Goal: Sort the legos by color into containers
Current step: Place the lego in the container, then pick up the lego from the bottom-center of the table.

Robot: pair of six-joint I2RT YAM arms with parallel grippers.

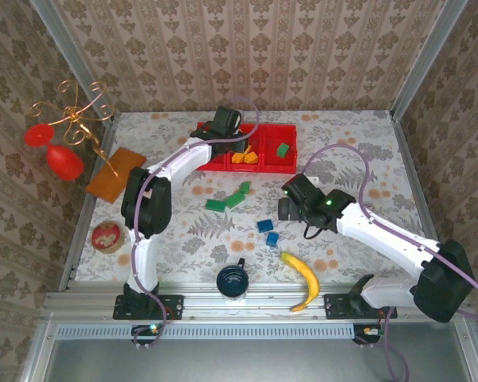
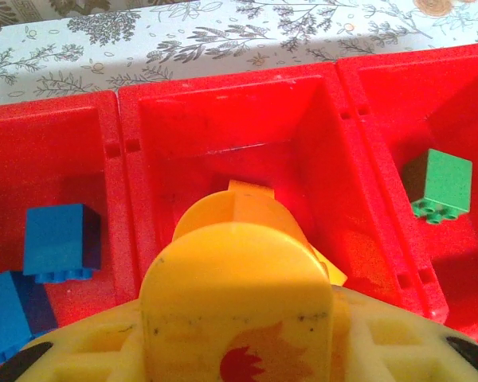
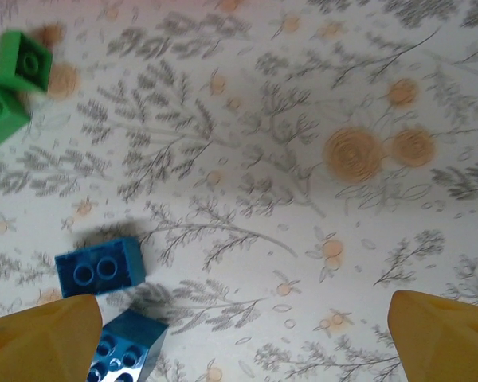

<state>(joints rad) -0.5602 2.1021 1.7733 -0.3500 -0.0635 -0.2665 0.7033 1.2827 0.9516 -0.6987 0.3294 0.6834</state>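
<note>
While the left gripper (image 1: 231, 137) pinches a yellow brick (image 2: 236, 278) over the red tray's (image 2: 223, 89) middle compartment, release looks next, and the right gripper (image 3: 239, 338) hangs spread by two blue bricks (image 3: 100, 270) on the worktop (image 3: 303, 159).

Far edge, centre: tray (image 1: 269, 130), bricks (image 1: 282, 150) in each compartment. Mid-tabletop: loose bricks (image 1: 235, 199), with a pair (image 1: 268, 231) nearer and to the right. Near edge: cup (image 1: 233, 280), banana (image 1: 303, 278) just right. Left edge: board (image 1: 115, 173).

The red tray (image 2: 223, 89) is grainy plastic, the blue bricks (image 3: 100, 270) smooth, glossy plastic.
</note>
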